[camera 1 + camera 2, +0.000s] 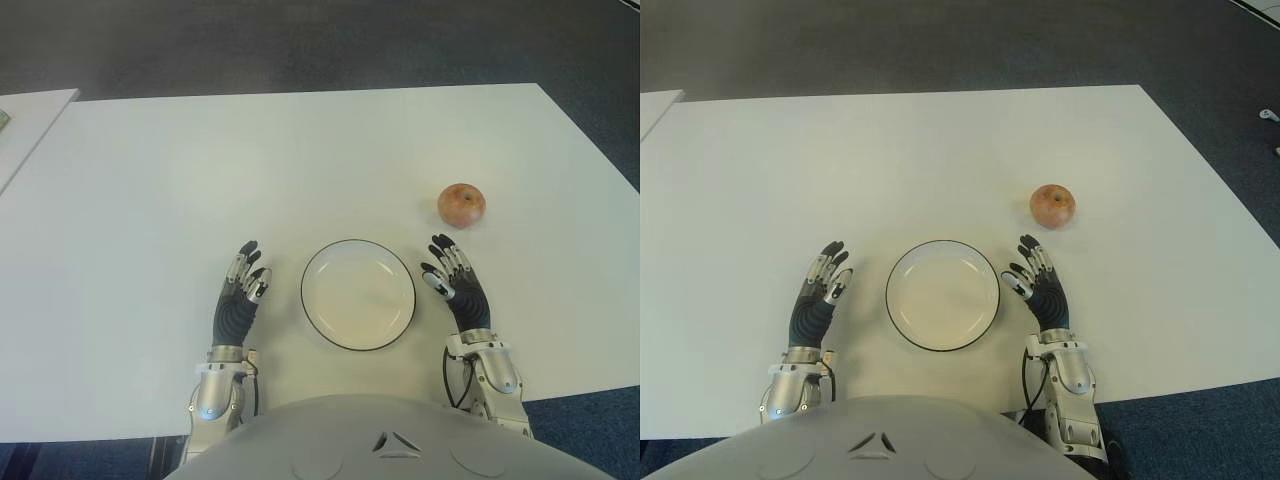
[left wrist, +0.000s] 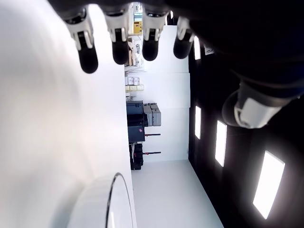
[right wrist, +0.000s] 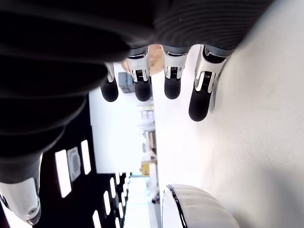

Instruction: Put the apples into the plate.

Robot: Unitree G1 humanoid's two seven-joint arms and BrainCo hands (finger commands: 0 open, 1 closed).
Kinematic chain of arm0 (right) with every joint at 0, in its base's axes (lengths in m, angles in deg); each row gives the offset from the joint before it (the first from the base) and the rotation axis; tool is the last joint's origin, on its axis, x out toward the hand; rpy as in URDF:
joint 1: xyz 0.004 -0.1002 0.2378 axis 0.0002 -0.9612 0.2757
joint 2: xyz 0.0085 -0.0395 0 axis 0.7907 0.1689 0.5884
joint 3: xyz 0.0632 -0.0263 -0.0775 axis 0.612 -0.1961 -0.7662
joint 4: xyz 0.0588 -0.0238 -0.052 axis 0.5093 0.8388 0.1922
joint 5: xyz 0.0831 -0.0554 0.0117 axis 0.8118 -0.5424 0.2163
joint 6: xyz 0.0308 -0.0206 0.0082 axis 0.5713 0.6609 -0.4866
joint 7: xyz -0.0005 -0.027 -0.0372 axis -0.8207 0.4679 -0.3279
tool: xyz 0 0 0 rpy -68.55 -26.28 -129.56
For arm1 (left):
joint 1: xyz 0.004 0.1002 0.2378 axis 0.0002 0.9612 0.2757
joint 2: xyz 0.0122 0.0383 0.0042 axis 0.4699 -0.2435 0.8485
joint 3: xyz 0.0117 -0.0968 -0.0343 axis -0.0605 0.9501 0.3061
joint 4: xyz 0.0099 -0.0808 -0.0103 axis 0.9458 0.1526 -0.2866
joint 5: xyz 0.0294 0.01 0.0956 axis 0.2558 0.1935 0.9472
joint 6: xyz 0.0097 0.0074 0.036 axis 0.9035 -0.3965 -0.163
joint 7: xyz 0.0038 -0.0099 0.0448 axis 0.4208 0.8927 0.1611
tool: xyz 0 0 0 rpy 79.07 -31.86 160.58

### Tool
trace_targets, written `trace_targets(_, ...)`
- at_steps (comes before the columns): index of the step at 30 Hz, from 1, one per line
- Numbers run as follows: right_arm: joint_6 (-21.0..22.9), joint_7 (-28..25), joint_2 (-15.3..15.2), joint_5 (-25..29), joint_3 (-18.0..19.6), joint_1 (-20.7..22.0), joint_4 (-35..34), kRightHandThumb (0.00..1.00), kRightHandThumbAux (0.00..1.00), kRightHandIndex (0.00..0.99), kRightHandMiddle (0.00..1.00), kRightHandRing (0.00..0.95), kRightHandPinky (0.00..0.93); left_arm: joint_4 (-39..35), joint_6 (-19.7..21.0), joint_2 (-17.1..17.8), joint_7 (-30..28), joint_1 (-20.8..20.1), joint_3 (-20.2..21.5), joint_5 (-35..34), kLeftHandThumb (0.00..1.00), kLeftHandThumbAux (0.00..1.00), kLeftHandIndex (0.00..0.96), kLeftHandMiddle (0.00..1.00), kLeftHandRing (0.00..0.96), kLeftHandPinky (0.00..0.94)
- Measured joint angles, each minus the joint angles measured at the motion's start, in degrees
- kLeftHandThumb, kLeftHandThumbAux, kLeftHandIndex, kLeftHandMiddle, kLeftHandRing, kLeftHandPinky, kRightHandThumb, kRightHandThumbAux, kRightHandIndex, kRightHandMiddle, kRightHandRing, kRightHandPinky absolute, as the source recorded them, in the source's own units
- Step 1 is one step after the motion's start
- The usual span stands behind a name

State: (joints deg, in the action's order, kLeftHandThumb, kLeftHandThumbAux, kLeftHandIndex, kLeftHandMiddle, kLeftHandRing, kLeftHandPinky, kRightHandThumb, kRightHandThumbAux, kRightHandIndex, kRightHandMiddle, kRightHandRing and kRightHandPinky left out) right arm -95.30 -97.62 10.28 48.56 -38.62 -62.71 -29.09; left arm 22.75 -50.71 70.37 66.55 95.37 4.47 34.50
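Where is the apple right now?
The apple sits on the white table, on the robot's right side, just beyond the open right hand and past the empty plate.

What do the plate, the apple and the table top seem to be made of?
Plate: glossy white with a thin dark rim, probably ceramic or enamelled metal; the look leaves it open.
Apple: reddish-yellow mottled skin with a stem dimple; real fruit or plastic, cannot tell.
Table: smooth matt white, likely laminate.

Table (image 1: 150, 200) is lit evenly from overhead; only soft, short shadows are cast under apple (image 1: 461, 205) and plate (image 1: 358, 295). Wrist views: bright ceiling panels are blown out, fingers (image 2: 88, 52) are blurred close-up, palms are left v. dark.
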Motion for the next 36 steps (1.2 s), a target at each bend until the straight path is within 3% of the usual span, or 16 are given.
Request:
trace_targets(27, 0.50, -0.03, -0.14, -0.04, -0.02, -0.08, -0.41, 0.150, 0.624, 0.039, 0.019, 0.000, 0.000, 0.00, 0.03, -0.37, 0.01, 0.34, 0.10, 1.18, 0.094, 0.470, 0.044, 0.044, 0.072, 0.142)
trace_targets(36, 2.43, 0.53, -1.85, -3.05, -0.15, 2.51, -3.26, 0.216, 0.610, 0.033, 0.016, 0.000, 0.000, 0.18, 0.03, -0.38, 0.01, -0.12, 0.18, 1.14, 0.100, 0.470, 0.046, 0.049, 0.080, 0.149)
